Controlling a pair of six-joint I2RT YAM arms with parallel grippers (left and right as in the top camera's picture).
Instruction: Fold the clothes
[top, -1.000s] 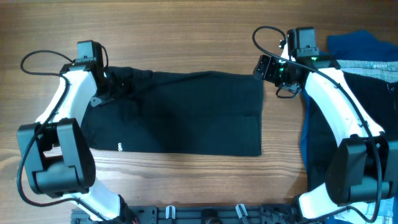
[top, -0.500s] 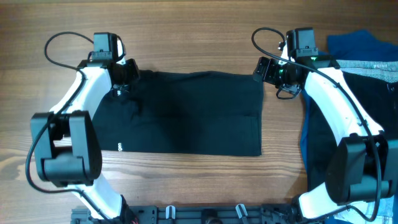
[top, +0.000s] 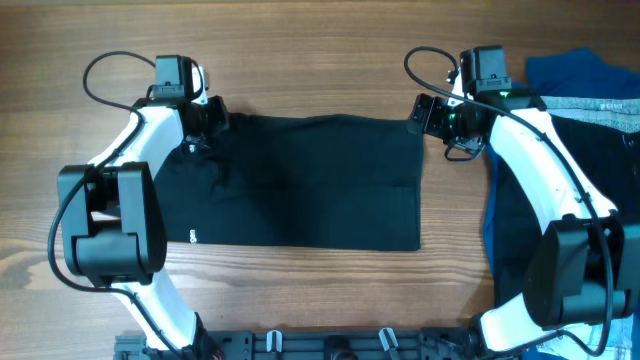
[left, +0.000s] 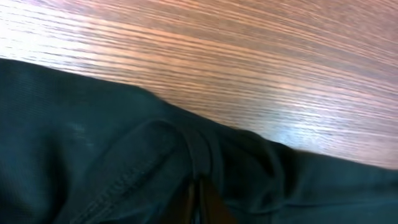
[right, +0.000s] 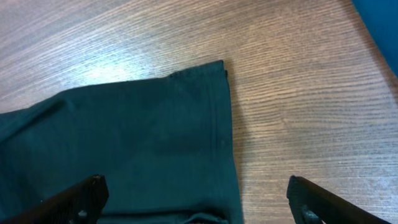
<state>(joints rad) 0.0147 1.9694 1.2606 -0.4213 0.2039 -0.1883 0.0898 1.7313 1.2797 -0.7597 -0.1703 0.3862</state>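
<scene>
the wooden tabletop (top: 320, 50) carries everything. across its middle lies the shirt (top: 300, 185), a black slab of soft fabric spread mostly flat, its long edges running left to right and its right edge fairly straight. off at the right end, apart from it, a bright blue garment (top: 575, 70) and a black garment with a grey waistband (top: 600, 105) lie partly under the right arm.

the left hand (top: 207, 118) sits at the shirt's far left corner. its wrist view shows a ridge of cloth (left: 199, 155) drawn up and running toward where the fingers must be, so it looks closed on that bunch, though the fingers themselves are barely in the picture. the right hand (top: 425, 108) hangs at the far right corner (right: 217, 67) with its fingertips (right: 84, 194) spread wide and nothing between them; the hemmed corner lies flat below. a tiny white mark (top: 192, 237) shows near the near left edge.

the step in hand seems to be taking the two far corners before a fold. next, i judge, the right hand has to drop and pinch its corner cleanly through the hem, so that both hands can lift together and carry the far edge toward the near one without the soft cloth sagging or slipping.
</scene>
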